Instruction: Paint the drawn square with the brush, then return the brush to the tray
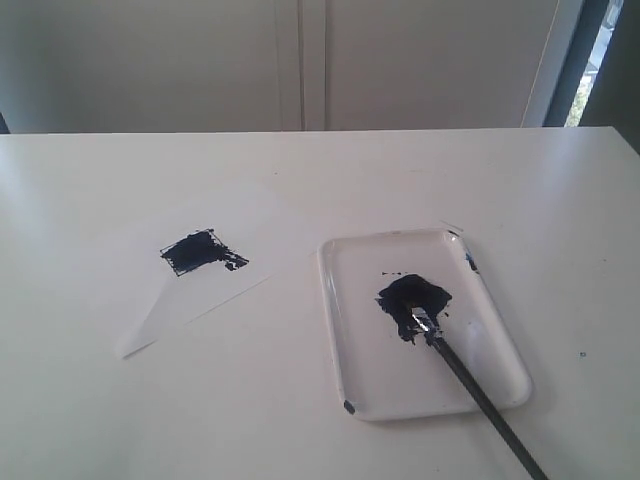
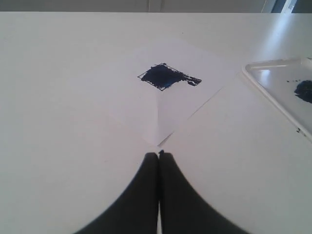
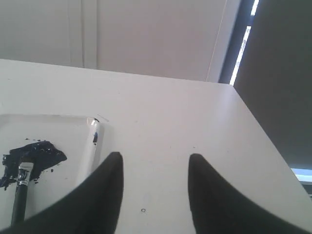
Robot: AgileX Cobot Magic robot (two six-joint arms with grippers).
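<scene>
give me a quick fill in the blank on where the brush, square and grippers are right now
1. The brush lies with its tip in the tray, held by ____ gripper.
2. The left gripper has its jaws ____.
3. The right gripper has its jaws ____.
4. In the exterior view, the drawn square lies to the ____ of the tray.

Missing words: neither; shut; open; left.
</scene>
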